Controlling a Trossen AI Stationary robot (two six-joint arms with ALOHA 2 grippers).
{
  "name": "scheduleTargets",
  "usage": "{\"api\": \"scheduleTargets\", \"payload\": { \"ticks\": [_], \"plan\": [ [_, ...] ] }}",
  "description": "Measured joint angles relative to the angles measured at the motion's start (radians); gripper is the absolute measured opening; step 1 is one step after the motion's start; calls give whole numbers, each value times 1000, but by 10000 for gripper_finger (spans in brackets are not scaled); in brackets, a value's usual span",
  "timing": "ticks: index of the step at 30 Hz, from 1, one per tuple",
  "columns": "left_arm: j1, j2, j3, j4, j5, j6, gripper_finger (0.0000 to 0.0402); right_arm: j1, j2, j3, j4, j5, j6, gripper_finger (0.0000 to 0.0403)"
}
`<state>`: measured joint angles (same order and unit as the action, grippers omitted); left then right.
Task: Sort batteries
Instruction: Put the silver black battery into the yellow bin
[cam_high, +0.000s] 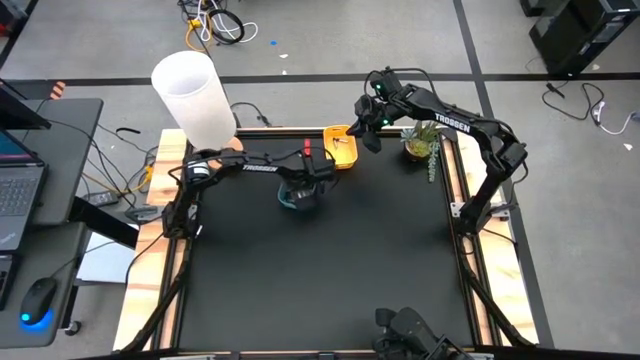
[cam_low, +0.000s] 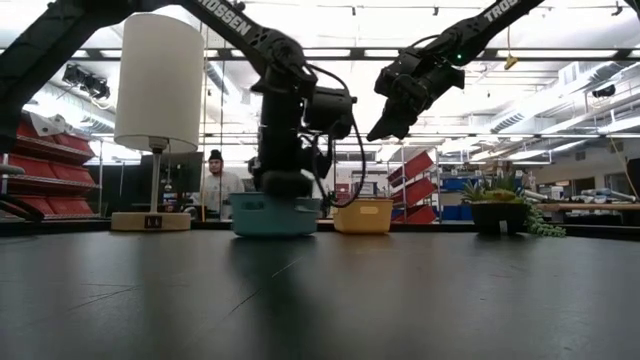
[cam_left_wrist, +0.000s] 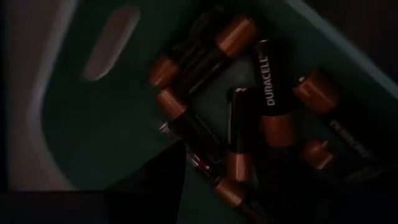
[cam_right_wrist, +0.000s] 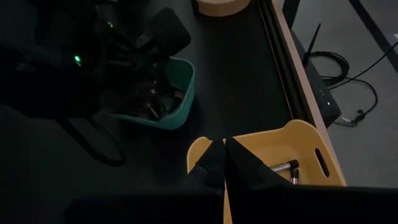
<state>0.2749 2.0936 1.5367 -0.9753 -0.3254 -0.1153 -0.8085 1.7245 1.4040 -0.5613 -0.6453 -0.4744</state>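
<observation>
Several black batteries (cam_left_wrist: 245, 127) with copper ends lie heaped on the floor of the teal bin (cam_high: 288, 202), which stands at the table's far middle. My left gripper (cam_high: 304, 186) reaches down into that bin from above, and the bin wall (cam_low: 275, 215) hides its tip in the low view. Right of it stands the yellow bin (cam_right_wrist: 305, 140) with a small silvery battery (cam_right_wrist: 287, 167) lying on its floor. My right gripper (cam_right_wrist: 225, 163) hangs shut above the yellow bin's near rim, slanting down, with nothing in it.
A white lamp (cam_high: 195, 95) stands at the far left corner and a potted plant (cam_high: 422, 142) at the far right. A person (cam_low: 213, 185) sits beyond the table. The black mat (cam_high: 320, 280) stretches bare toward the near edge.
</observation>
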Motion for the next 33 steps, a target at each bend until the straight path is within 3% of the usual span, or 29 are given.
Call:
{"api": "scheduleTargets", "payload": {
  "ticks": [10,19,21,27,33],
  "plan": [
    [0,-2,82,-40,1,32,203,-1,0,0,-1,0,4,0],
    [40,-5,53,-75,-36,460,203,-1,0,0,-24,0,64,0],
    [65,-5,39,-70,-9,563,203,-2,0,0,-51,0,64,0],
    [143,-7,27,-12,204,743,203,-19,0,0,-116,0,62,0],
    [178,-7,27,9,214,855,203,-32,0,-36,-97,0,55,0]
  ]
}}
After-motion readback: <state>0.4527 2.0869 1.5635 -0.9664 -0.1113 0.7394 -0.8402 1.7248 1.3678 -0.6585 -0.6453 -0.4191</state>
